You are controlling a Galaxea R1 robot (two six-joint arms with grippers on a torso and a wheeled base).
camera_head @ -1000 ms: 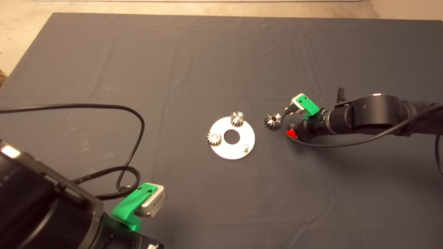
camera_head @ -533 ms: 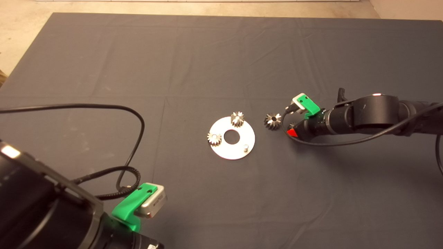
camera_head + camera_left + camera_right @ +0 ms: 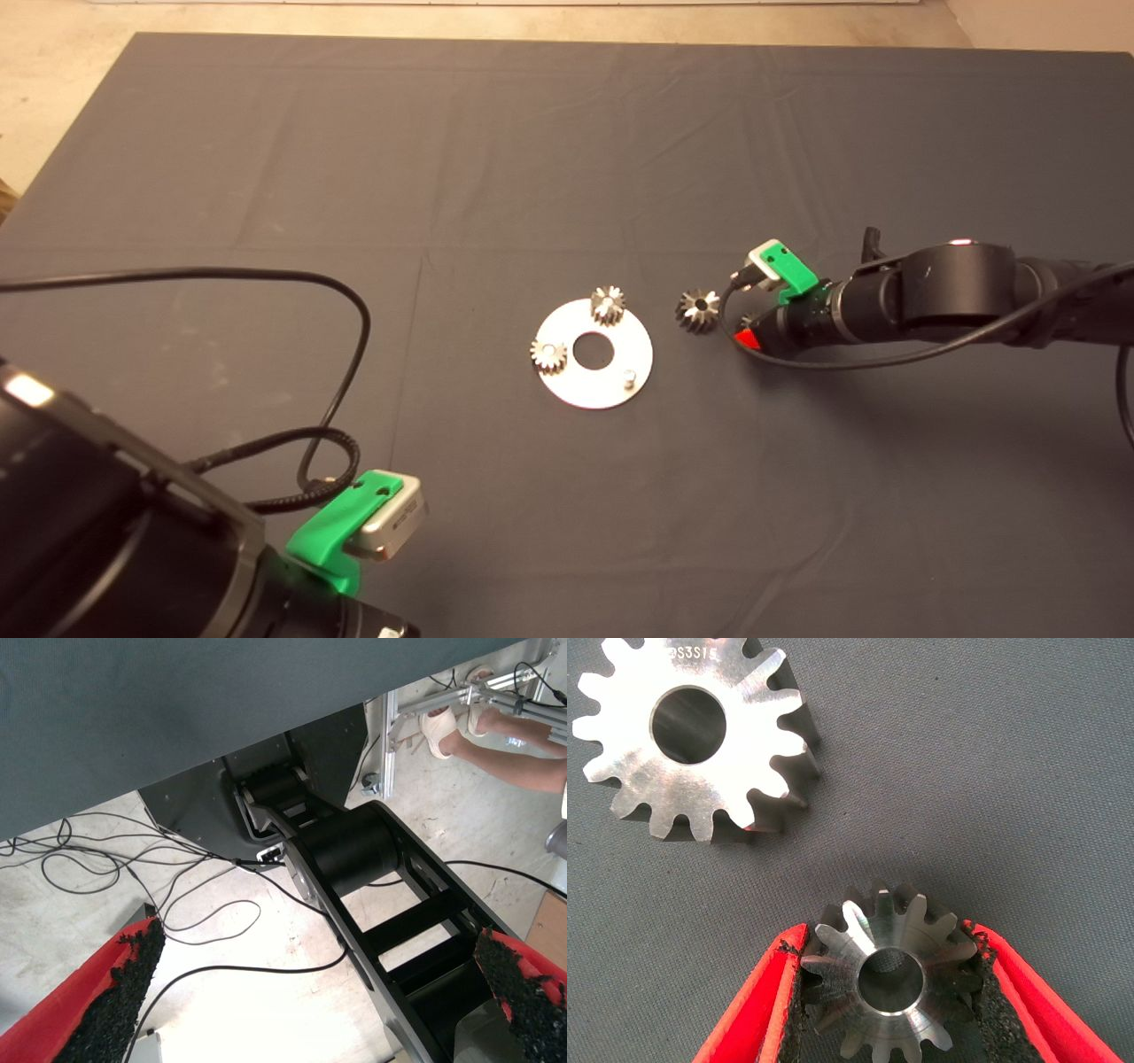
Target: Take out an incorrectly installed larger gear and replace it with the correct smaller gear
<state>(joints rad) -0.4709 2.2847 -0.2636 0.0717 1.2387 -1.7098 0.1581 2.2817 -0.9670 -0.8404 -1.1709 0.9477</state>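
The larger gear [image 3: 699, 310] lies flat on the mat just right of the metal disc [image 3: 602, 385]; in the right wrist view it [image 3: 691, 735] shows a wide face and a round hole. My right gripper [image 3: 749, 335] sits low on the mat beside it. In the right wrist view this gripper [image 3: 886, 943] is shut on the smaller gear [image 3: 890, 979], with both black pads pressed against its teeth. From above the smaller gear [image 3: 749, 321] is mostly hidden under the wrist. My left gripper [image 3: 314, 992] is parked at the lower left, open and holding nothing.
Two small gears [image 3: 608, 304] [image 3: 548, 355] sit on the disc, and a bare peg [image 3: 628, 378] stands at its near right. A black cable [image 3: 354, 301] loops over the mat at left. The left wrist view shows floor, cables and a person's legs [image 3: 496, 726].
The right gripper and arm have barely moved. The gears, disc and left arm have stayed put.
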